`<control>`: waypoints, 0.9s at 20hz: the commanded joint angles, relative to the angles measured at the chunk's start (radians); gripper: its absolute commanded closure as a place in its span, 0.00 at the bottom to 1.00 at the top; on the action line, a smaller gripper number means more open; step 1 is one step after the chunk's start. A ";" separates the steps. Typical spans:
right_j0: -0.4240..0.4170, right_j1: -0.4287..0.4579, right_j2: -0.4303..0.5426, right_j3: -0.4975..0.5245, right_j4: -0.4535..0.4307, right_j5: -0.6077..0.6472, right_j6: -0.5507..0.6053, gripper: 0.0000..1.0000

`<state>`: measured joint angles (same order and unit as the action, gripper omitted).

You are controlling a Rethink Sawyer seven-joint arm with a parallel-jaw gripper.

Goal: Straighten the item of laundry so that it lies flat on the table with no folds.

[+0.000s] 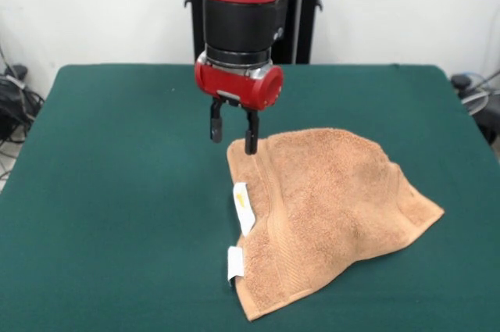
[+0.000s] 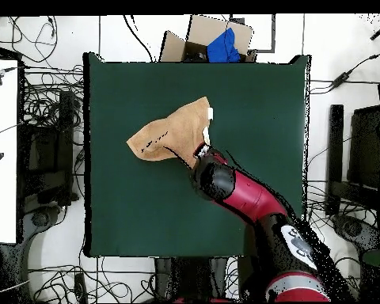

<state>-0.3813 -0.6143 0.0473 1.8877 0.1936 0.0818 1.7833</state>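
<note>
Gripper (image 1: 232,133), jaws wide apart and empty, poised at the rumpled towel (image 1: 328,207) far corner — grasp pending; next, likely pinch and pull flat.

You can see the gripper (image 2: 201,155) from overhead, at the end of the arm (image 2: 248,198). The desk's (image 1: 94,285) near edge is cropped in front view.
</note>
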 commanded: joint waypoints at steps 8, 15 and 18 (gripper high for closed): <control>0.004 0.070 0.090 -0.057 -0.069 0.042 0.083 0.00; 0.012 0.079 0.084 -0.069 -0.071 0.056 0.080 0.00; 0.017 0.075 0.077 -0.078 -0.073 0.089 0.067 0.00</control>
<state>-0.3874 -0.5482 0.0679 1.8705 0.1611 0.0818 1.7833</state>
